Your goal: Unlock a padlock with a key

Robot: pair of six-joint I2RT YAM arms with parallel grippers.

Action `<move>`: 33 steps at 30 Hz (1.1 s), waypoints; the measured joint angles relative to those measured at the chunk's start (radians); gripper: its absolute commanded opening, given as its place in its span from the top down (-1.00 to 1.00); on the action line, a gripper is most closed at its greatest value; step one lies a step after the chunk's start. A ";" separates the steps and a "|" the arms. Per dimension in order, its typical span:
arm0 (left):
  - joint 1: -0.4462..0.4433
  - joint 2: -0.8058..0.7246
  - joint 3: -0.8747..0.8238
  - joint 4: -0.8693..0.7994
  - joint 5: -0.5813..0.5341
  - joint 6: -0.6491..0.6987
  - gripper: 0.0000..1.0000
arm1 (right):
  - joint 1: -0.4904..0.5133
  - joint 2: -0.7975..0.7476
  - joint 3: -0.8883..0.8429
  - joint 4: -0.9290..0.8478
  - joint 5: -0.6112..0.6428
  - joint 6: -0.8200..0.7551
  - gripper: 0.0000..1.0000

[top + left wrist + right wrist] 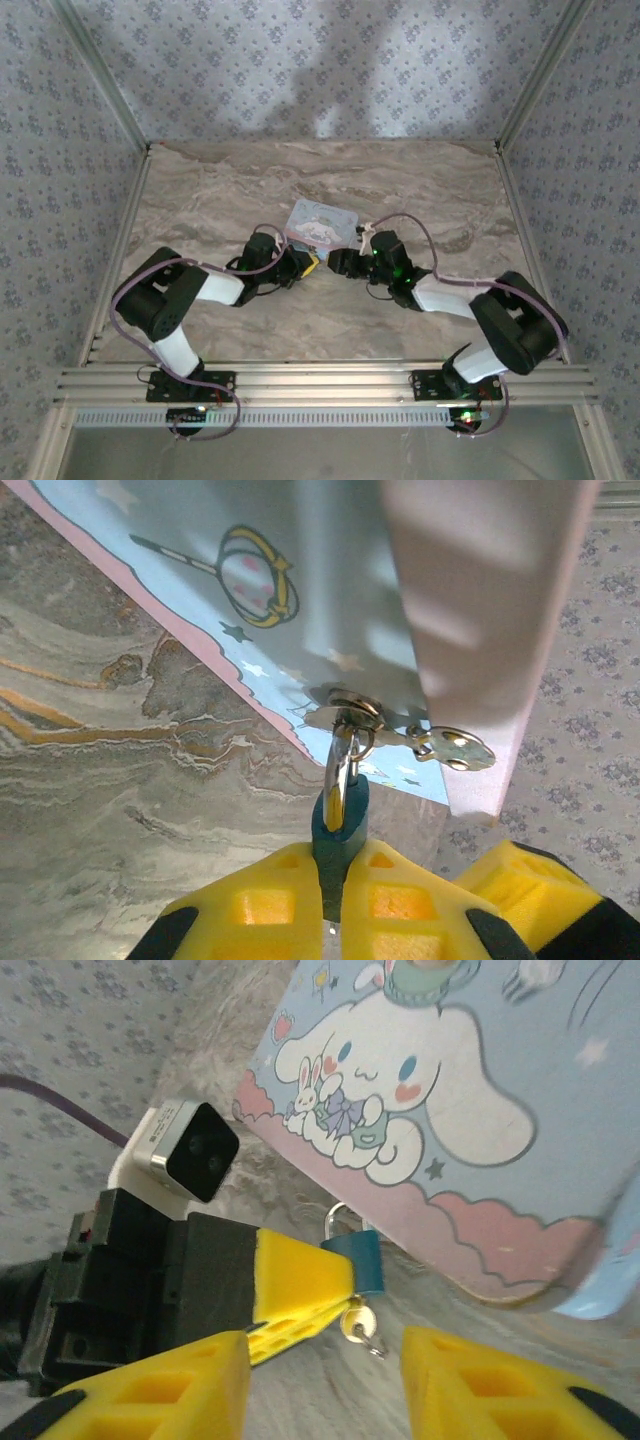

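The padlock (340, 825) is a tiny dark bluish lock, and my left gripper (340, 858) is shut on its body. Its silver shackle (342, 765) runs up through the latch (450, 748) of the light blue cartoon tin box (330, 580). In the right wrist view the padlock (360, 1258) sticks out of the left gripper's yellow fingers (300, 1280). A small silver key (354, 1322) with a ring hangs in its underside. My right gripper (325, 1365) is open just short of the key, which sits in front of the gap between the fingers. From above, the left gripper (305, 265) and right gripper (338, 262) meet below the box (322, 222).
The tin box rests on the marble-patterned table (420, 190), tilted toward the padlock's side. Patterned walls close in the table at the back and both sides. The left arm's wrist camera (190, 1150) sits close in front of my right gripper.
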 measured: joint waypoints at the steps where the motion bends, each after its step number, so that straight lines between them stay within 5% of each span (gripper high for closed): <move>1: 0.000 -0.002 0.002 -0.005 0.000 0.000 1.00 | 0.000 -0.022 0.000 -0.025 0.016 -0.032 -0.07; 14: 0.000 -0.023 0.017 -0.057 0.000 0.000 1.00 | 0.000 -0.249 0.002 -0.275 0.225 -0.528 -0.55; 33: -0.011 -0.077 0.042 -0.160 -0.005 -0.001 1.00 | 0.149 -0.225 -0.063 -0.158 0.325 -1.397 -0.63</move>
